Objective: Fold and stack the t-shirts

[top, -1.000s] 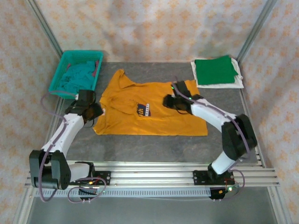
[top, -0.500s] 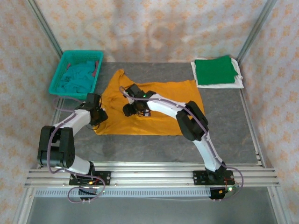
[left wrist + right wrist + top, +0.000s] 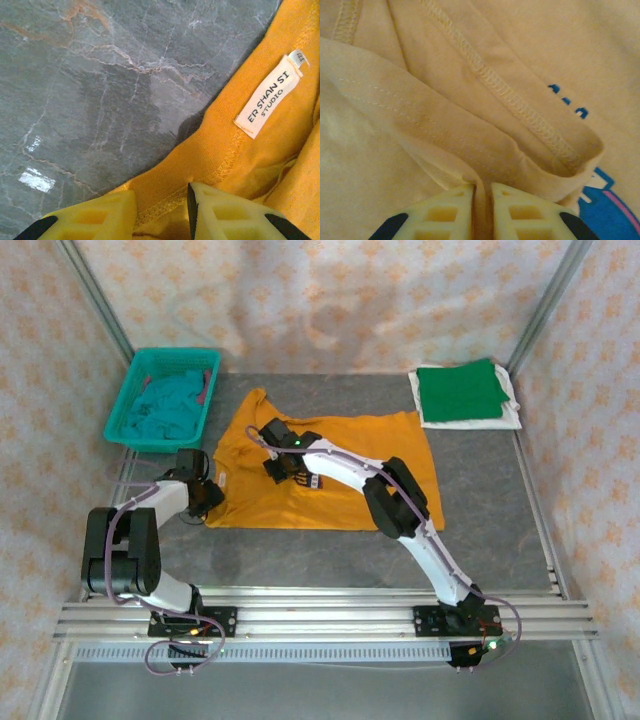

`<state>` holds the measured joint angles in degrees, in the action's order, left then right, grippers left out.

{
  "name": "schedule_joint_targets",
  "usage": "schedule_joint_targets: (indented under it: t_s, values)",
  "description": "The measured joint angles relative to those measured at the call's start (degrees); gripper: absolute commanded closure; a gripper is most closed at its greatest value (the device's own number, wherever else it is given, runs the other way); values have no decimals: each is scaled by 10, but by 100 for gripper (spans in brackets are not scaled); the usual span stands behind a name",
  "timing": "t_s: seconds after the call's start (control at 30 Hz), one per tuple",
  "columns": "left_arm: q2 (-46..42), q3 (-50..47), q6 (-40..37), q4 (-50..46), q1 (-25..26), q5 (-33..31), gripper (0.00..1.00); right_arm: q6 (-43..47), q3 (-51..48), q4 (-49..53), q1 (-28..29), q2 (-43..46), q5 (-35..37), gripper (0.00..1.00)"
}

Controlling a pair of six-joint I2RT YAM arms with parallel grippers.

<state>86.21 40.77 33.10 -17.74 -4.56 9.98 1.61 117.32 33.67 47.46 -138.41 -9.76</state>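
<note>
Grey marbled table (image 3: pixel 100 75) bears an orange t-shirt (image 3: pixel 380 150) whose fold half-covers its print (image 3: pixel 602 207).

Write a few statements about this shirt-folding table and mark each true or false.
1. The right jaws pinch a fold of the orange t-shirt. True.
2. The green t-shirt lies in the basket. False: it lies folded on a white t-shirt at the far right corner; the basket holds a teal t-shirt.
3. The orange t-shirt's collar runs between the left jaws. True.
4. The orange t-shirt sits on the stack. False: it lies alone mid-table.
</note>
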Motion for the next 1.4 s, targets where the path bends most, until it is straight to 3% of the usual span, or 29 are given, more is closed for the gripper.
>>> schedule_joint_targets:
  t_s: [0.13, 0.23, 0.4, 0.6, 0.83, 1.0, 1.4]
  values:
    - [6, 0, -1, 12, 0, 0, 66, -20, 2, 5, -4, 0, 20, 94]
    - [12, 3, -1, 21, -1, -1, 65, -36, 2, 7, -13, 0, 26, 90]
    - [13, 4, -2, 26, -1, -2, 65, -60, 2, 11, -30, 0, 29, 72]
    - [9, 4, -1, 25, -1, -2, 65, -79, -6, 17, -34, 12, 34, 69]
    - [-44, 12, -8, -31, 9, -39, 63, -140, -235, -75, -64, 186, -5, 76]
    - [-56, 86, -39, -76, 75, -70, 63, -189, -390, -163, -120, 303, -18, 81]
    - [82, 110, -17, -38, 85, -21, 64, -256, -470, -161, -255, 316, 30, 81]
